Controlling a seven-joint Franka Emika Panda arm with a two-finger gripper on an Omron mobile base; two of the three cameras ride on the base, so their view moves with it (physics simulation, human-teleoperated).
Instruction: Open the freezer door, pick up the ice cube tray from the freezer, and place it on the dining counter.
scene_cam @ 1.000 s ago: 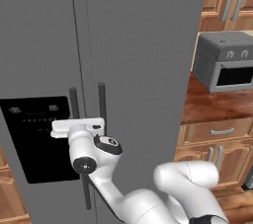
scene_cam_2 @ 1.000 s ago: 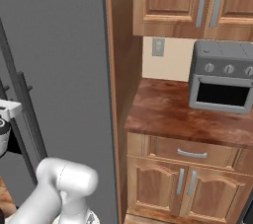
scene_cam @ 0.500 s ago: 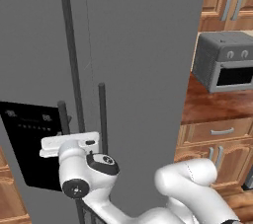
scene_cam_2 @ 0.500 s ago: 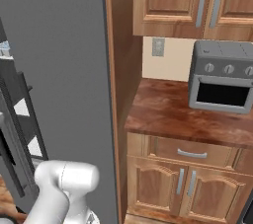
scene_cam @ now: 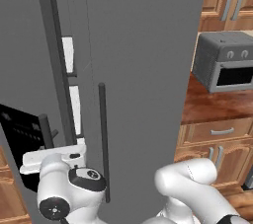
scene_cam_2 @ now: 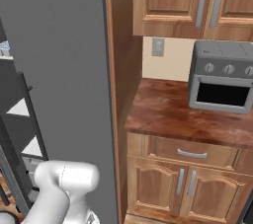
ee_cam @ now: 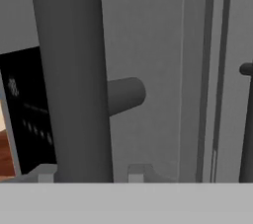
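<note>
The freezer door [scene_cam: 29, 70] is swung partly open, and its dark bar handle [ee_cam: 74, 75] is seen between the loosely parted fingertips of the end effector [ee_cam: 86, 172]. The ice cube tray cannot be made out. A wider swing is judged necessary next.

Wooden cabinets [scene_cam_2: 170, 2], reddish-brown countertop [scene_cam_2: 173, 114] with a grey toaster oven [scene_cam_2: 221, 83].

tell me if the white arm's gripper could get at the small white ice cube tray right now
Probably not yet. The gripper sits at the dark bar handle of the grey freezer door, which is only partly swung open, between it and the white shelves.
</note>
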